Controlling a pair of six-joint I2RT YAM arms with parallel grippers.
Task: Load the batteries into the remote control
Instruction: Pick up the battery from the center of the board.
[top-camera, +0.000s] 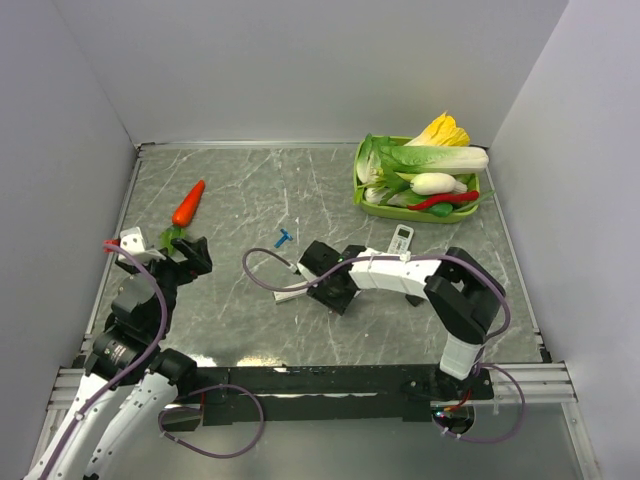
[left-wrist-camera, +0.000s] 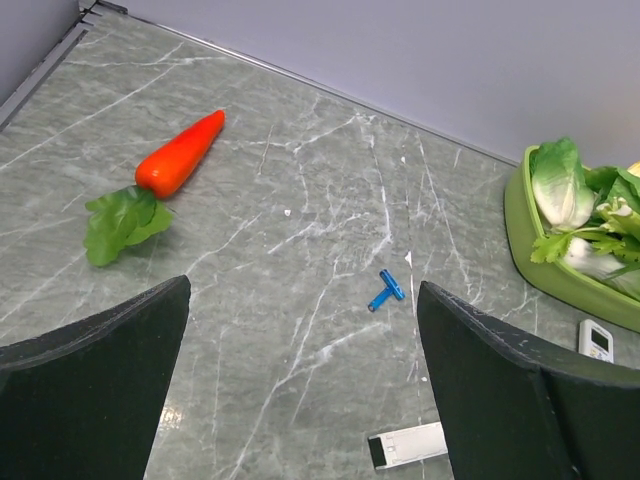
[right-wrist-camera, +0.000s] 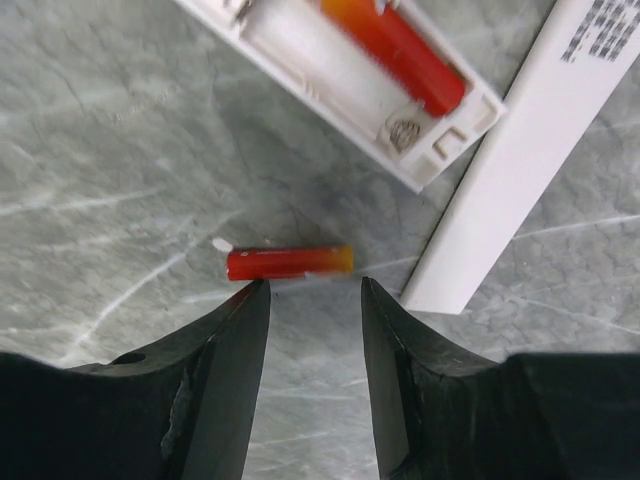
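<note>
Your left gripper (left-wrist-camera: 302, 290) hangs wide open and empty, well left of the remote control (right-wrist-camera: 310, 65). Your right gripper (right-wrist-camera: 315, 290), half open, holds nothing. The loose battery (right-wrist-camera: 290, 262) lies just beside the remote's open bay. It looks light, stiff, smooth and apt to roll, so pinch it mid-barrel. Only the right wrist view shows it.

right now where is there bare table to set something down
Bare: the far strip between carrot and green tray; also the stretch from the blue piece toward the left gripper. Crowded: around the right gripper, where remote, loose battery and back cover lie close.
</note>
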